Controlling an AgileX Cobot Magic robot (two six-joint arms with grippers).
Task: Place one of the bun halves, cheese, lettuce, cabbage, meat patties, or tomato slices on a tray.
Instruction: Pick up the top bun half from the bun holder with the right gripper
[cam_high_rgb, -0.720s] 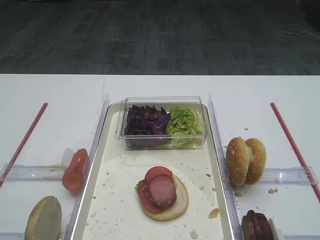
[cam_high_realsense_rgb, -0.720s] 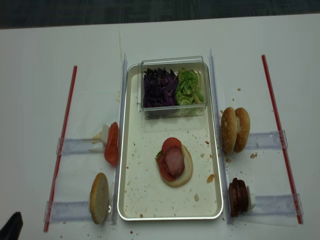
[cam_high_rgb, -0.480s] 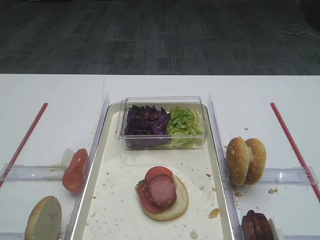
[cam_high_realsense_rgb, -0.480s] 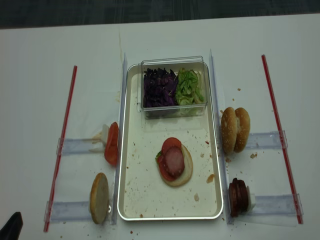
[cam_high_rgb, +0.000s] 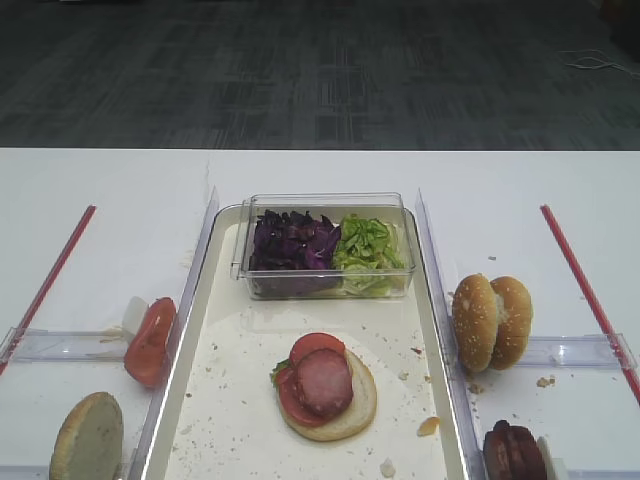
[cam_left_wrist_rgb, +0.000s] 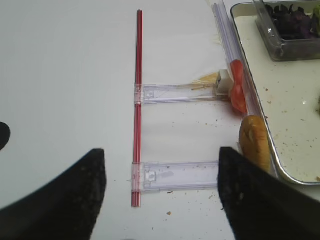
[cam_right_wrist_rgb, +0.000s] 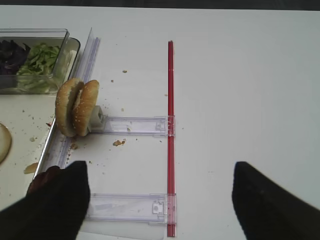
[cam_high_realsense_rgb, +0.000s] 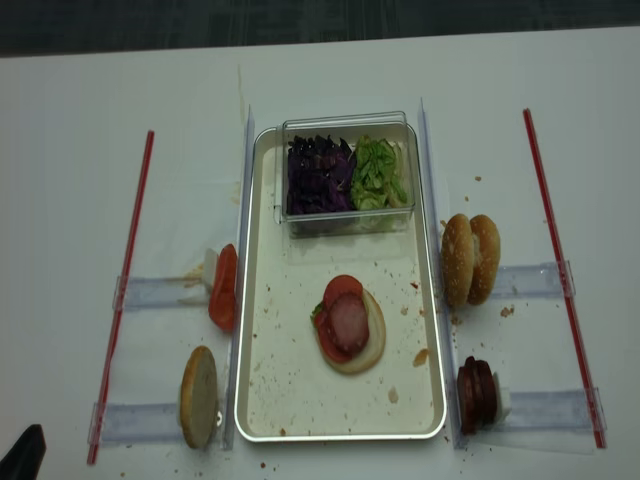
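The off-white tray (cam_high_rgb: 195, 340) (cam_high_realsense_rgb: 265, 400) holds a bun base topped with a tomato slice and a meat patty (cam_high_rgb: 323, 383) (cam_high_realsense_rgb: 349, 325). Two seeded bun halves (cam_high_rgb: 490, 322) (cam_right_wrist_rgb: 76, 107) stand on edge right of it, with meat patties (cam_high_realsense_rgb: 477, 393) (cam_right_wrist_rgb: 42, 181) nearer the front. On the left are tomato slices (cam_high_rgb: 150, 340) (cam_left_wrist_rgb: 237, 92) and a pale bun half (cam_high_realsense_rgb: 198, 396) (cam_left_wrist_rgb: 254, 142). Cabbage (cam_high_rgb: 290, 243) and lettuce (cam_high_rgb: 368, 243) fill a clear box. No cheese shows. My right gripper (cam_right_wrist_rgb: 160, 167) and left gripper (cam_left_wrist_rgb: 161, 151) hang open and empty above the table.
Red strips (cam_high_realsense_rgb: 553, 230) (cam_high_realsense_rgb: 125, 275) run down both sides of the table, joined to clear plastic holders (cam_right_wrist_rgb: 132, 125) (cam_left_wrist_rgb: 175, 92). The clear box (cam_high_realsense_rgb: 345, 122) sits at the tray's far end. Crumbs speckle the tray and the table.
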